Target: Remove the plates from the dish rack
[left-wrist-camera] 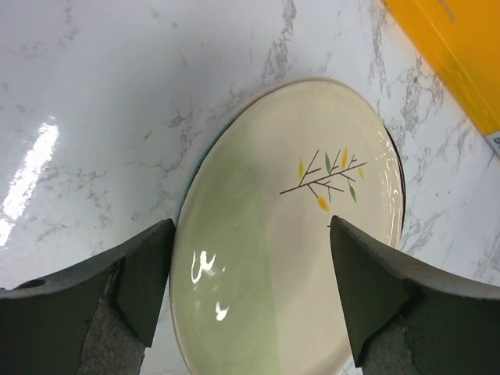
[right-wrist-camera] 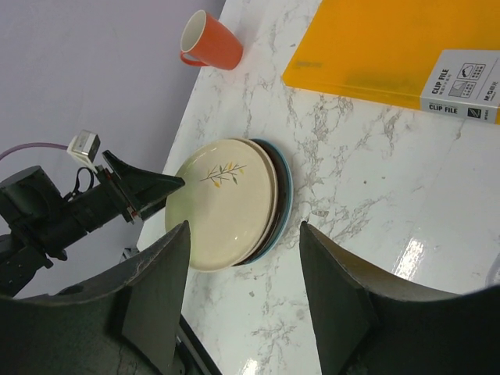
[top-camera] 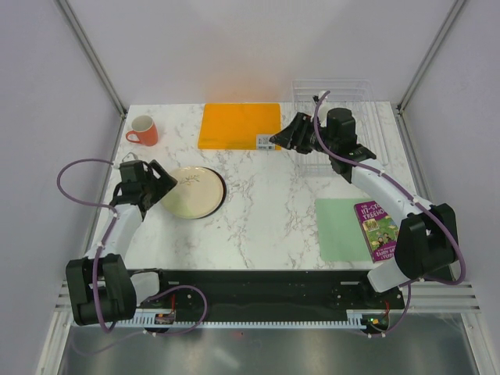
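A stack of plates (top-camera: 193, 192) lies flat on the marble table at the left, the cream plate with a sprig (left-wrist-camera: 289, 226) on top. In the right wrist view the stack (right-wrist-camera: 226, 199) shows a dark rim and a blue rim (right-wrist-camera: 286, 183) below the cream plate. My left gripper (top-camera: 166, 186) is open and empty at the stack's left edge, with one finger on each side of the plate's near rim (left-wrist-camera: 250, 273). My right gripper (top-camera: 278, 140) is open and empty above the table, just left of the wire dish rack (top-camera: 344, 86) at the back right. No plate shows in the rack.
An orange-red mug (top-camera: 143, 130) stands at the back left. A flat orange clip file (top-camera: 239, 125) lies at the back centre, beside my right gripper. A green mat (top-camera: 342, 228) and a book (top-camera: 379, 230) lie at the front right under the right arm.
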{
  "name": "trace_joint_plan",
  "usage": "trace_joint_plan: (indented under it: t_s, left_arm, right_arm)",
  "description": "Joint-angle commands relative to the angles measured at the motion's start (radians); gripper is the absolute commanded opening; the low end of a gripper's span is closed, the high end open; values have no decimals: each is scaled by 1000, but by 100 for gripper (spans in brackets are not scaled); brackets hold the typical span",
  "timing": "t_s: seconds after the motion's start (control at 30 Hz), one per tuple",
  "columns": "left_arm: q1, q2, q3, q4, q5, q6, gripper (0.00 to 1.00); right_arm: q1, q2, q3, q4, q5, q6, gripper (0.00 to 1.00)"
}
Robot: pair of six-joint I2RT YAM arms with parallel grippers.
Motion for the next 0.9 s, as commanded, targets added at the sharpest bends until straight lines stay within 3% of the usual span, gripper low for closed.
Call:
trace_joint_plan:
  t_s: [0.0, 0.23, 0.37, 0.4, 0.47, 0.5, 0.57, 0.6, 0.67, 0.87]
  left_arm:
    - [5, -22, 75, 6, -144, 52, 87]
    - [5, -34, 128, -33, -204, 84, 88]
    - [4, -107, 141, -25, -143, 98, 88]
    - [5, -120, 150, -24, -91, 127, 88]
    - [5, -156, 185, -24, -20, 166, 88]
    - [4, -166, 199, -25, 67, 213, 99]
    - [2, -202, 235, -30, 146, 259, 100]
    - [-9, -221, 245, -33, 179, 291, 100]
    - [-15, -271, 263, -39, 192, 310, 100]
    - [-75, -351, 296, -70, 132, 413, 100]
  right_arm:
    - [-2, -15, 15, -29, 16, -59, 66]
    - [-7, -29, 24, -89, 54, -103, 66]
    - [-5, -47, 47, -167, 129, -195, 67]
    - [-5, -52, 54, -187, 157, -223, 72]
    - [-5, -67, 69, -249, 250, -310, 76]
    - [-5, -73, 74, -265, 280, -335, 80]
    - [-7, -90, 86, -318, 382, -409, 84]
    - [-5, -98, 86, -327, 422, -433, 94]
    - [-5, -125, 72, -342, 534, -483, 98]
    - [-5, -199, -17, -326, 803, -565, 98]
